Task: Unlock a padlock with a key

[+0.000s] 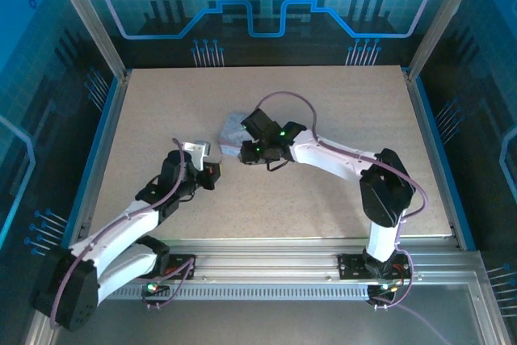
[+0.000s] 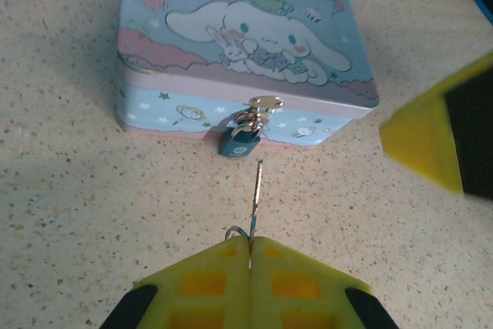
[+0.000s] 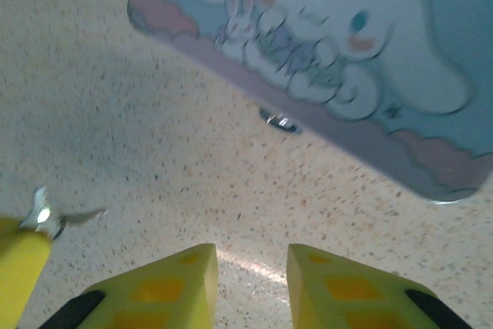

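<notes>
Jaws of the left gripper (image 2: 249, 246) pinch the key (image 2: 258, 190); those of the right gripper (image 3: 250, 263) stand apart, holding nothing.
Just ahead of the left fingertips the key's blade points at the padlock (image 2: 239, 142), a small gap between them; the padlock hangs from the hasp (image 2: 266, 102) on the near wall of the cartoon tin (image 2: 239, 28), table (image 2: 62, 190) beneath.

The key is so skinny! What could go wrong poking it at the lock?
The left gripper pinches the key only by its end, so it might twist or slip. The padlock hangs free on the tin, and the open right gripper is not holding it, so it may swing away.
</notes>
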### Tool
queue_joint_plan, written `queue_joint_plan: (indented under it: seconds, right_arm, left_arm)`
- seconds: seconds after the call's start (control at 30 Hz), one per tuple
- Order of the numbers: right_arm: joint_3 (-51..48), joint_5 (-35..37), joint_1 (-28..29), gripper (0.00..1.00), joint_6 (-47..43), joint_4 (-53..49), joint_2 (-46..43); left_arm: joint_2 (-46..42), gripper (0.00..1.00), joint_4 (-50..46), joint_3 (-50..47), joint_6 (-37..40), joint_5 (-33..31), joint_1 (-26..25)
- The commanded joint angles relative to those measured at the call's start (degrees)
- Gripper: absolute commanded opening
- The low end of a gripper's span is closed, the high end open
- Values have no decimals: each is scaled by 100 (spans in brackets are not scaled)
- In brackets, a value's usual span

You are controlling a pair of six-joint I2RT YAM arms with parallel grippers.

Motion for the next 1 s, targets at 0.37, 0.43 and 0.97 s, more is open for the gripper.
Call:
queue_joint_plan:
  seconds: [0.37,0.43,0.97]
  right_arm:
    - [-617,-1386,-90,30,1480,590,-1556]
    - [-681,-1457,-19,30,1741,769,-1675]
    - [-52,-1012,448,37,2394,166,-1091]
  left_arm:
    - [-1611,0,142,-525,1149,1450,23]
    - [-1620,0,632,-668,1179,1425,-7]
    - [-1089,0,1230,-520,1640,349,-826]
